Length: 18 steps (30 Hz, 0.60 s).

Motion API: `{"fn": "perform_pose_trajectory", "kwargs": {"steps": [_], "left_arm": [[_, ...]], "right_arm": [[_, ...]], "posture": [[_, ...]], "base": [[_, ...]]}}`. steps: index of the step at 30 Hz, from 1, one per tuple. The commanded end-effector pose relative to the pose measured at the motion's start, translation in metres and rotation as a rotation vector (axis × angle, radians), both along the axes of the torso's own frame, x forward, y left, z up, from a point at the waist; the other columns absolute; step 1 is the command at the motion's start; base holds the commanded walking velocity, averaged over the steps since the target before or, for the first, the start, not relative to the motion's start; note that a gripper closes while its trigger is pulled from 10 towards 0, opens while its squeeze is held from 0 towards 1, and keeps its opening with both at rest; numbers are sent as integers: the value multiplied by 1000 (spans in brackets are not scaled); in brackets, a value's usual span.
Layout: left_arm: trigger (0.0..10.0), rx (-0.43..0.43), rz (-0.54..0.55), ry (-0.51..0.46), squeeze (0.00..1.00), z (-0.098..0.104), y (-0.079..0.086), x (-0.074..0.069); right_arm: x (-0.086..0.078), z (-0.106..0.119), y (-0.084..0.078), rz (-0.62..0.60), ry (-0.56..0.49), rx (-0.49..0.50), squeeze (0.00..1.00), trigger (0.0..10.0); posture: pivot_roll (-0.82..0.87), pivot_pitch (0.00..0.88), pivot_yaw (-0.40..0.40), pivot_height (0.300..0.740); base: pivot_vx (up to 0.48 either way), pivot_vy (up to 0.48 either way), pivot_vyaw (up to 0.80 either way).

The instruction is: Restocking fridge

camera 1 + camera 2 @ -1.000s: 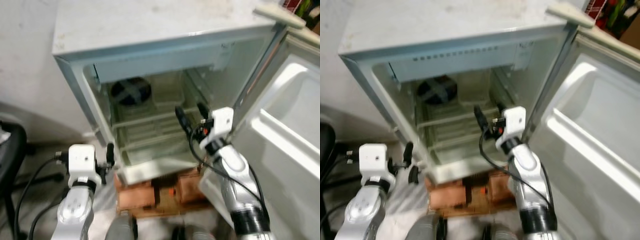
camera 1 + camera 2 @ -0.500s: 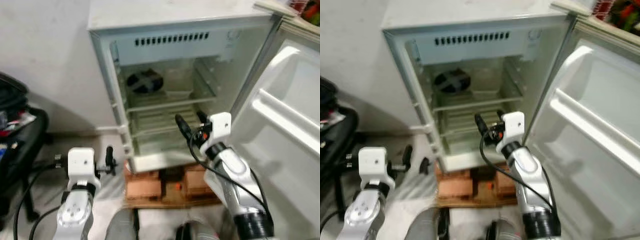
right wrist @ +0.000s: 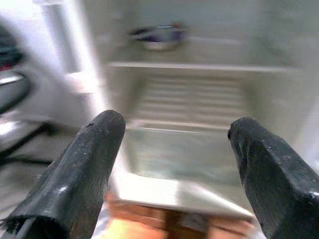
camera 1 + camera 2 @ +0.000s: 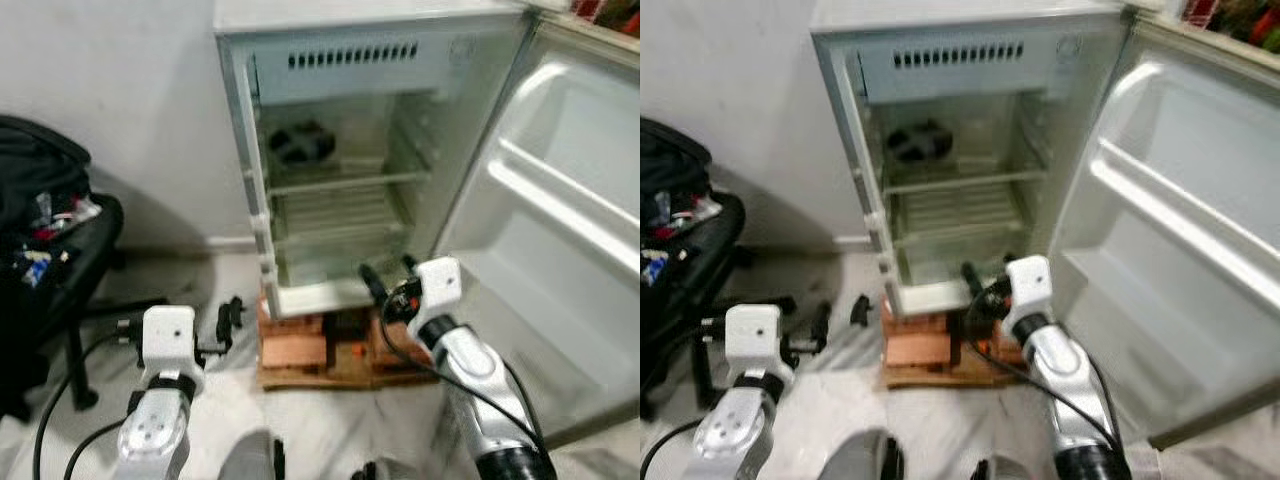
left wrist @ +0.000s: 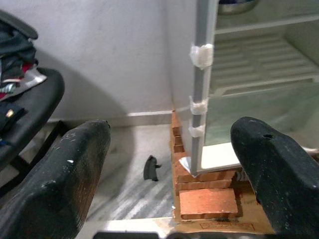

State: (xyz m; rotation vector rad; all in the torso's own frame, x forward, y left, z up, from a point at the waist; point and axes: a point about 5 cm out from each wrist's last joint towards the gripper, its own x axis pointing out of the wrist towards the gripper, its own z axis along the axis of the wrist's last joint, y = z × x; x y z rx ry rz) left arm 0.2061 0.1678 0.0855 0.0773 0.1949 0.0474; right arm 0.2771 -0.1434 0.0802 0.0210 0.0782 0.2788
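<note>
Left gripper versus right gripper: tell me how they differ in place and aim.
The left gripper hangs low over the floor, left of the fridge; the right gripper is up at the fridge's open front. The left one looks past the bricks along the fridge's edge; the right one looks straight at the shelves. Both have open, empty jaws.
</note>
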Motion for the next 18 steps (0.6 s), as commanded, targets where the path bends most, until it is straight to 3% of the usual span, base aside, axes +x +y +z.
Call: {"fn": "perform_pose_trajectory", "kwargs": {"steps": [1,6,12,13,14,15,18], "left_arm": [[10000,26,21,9,0,-1,8,-1],[10000,23,7,1,0,0,2,3],[10000,32,3,-3,0,-1,0,4],[10000,31,7,-4,0,-1,1,4],[10000,30,8,-3,0,-1,1,4],[10000,30,9,-2,0,-2,1,3],[10000,28,9,1,0,-4,1,4]], "right_arm": [[2,9,2,-38,-44,15,0,10000],[-4,7,14,53,-70,-46,0,10000],[6,13,9,52,-75,-41,0,10000],[8,15,9,46,-77,-24,63,10000],[9,16,10,47,-80,-16,600,10000],[9,18,12,54,-86,-2,1000,10000],[10,18,14,50,-90,5,1000,10000]], "posture": [[147,95,-9,740],[145,97,-13,740],[150,96,-27,740],[152,96,-27,740],[152,95,-27,740],[150,94,-27,740],[146,92,-33,740]], "base": [[-255,0,0],[-253,0,0],[-255,0,0],[-255,0,0],[-255,0,0],[-255,0,0],[-252,0,0]]}}
